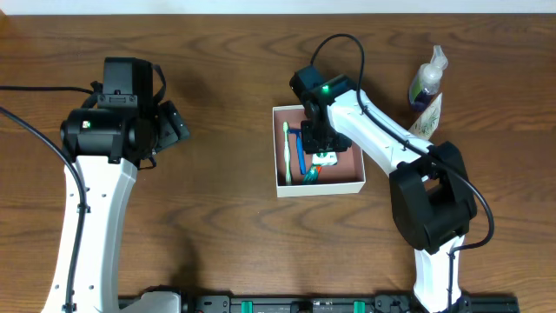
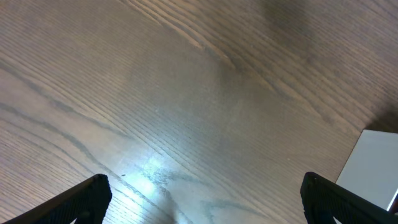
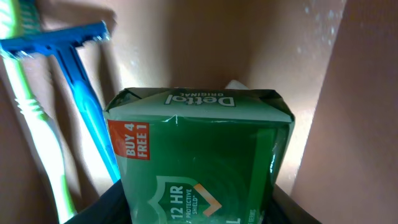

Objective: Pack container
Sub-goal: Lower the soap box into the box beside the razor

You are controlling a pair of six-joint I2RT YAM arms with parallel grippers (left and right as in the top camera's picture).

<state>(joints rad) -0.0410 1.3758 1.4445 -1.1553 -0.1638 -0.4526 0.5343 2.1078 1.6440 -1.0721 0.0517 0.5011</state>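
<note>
The container [image 1: 321,189], a shallow white-walled box with a pinkish-brown inside [image 3: 367,112], sits at table centre. In it lie a green toothbrush [image 1: 287,152] [image 3: 34,112] and a blue razor [image 1: 300,152] [image 3: 81,93] along the left side. My right gripper [image 1: 320,143] [image 3: 199,211] reaches down into the box, shut on a green Dettol soap pack [image 3: 199,162] [image 1: 326,159], its jaws pressing the pack's two sides. My left gripper [image 1: 174,124] [image 2: 205,199] hovers open over bare wood to the left, with nothing between its fingers; a corner of the container [image 2: 373,165] shows at its right.
A clear pump bottle with dark liquid [image 1: 427,83] stands right of the container, with a pale pouch [image 1: 426,117] just in front of it. The right arm's cable loops above the box. Bare wooden table lies to the left and front.
</note>
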